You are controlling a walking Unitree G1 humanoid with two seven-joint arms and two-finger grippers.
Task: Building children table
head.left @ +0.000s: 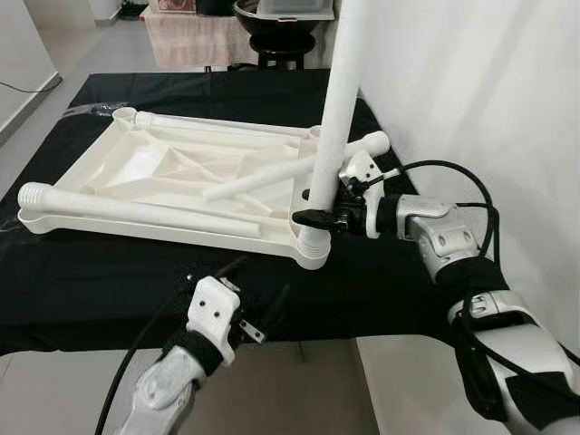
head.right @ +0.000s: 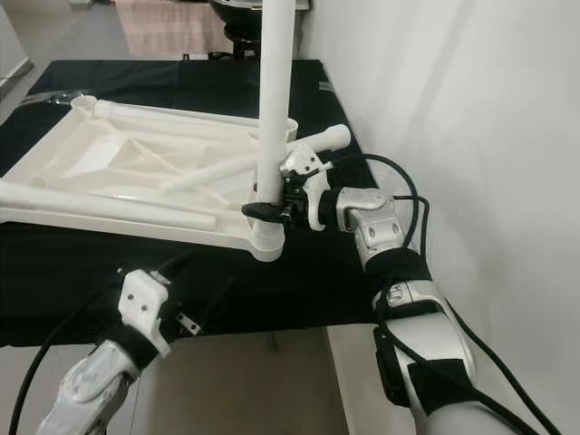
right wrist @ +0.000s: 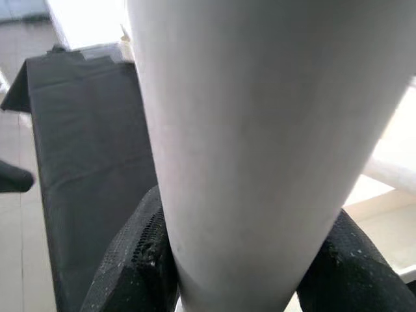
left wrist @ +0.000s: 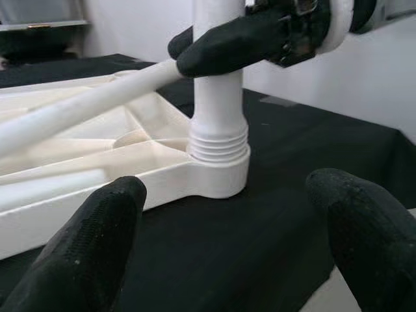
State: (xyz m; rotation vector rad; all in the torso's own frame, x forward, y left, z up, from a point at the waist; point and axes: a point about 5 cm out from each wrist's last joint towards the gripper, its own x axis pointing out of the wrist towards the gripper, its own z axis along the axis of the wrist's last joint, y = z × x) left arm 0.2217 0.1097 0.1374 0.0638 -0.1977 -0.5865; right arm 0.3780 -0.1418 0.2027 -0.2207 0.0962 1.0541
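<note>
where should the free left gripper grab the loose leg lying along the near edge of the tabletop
Take the loose leg mid-shaft, coming from above with the fingers across it. It lies flat and round on the upturned tabletop, so the ends offer little; the left gripper is open nearby.

A plain indoor room, likely part of a home: a low surface [head.left: 82,281] draped in black cloth stands against a bare white wall [head.left: 471,82], with pale tiled floor [head.left: 100,45] running beyond it. Past the far edge of the surface sit a black stool [head.left: 281,41] and a piece of furniture covered with a checked cloth [head.left: 186,36], household clutter rather than workshop gear
</note>
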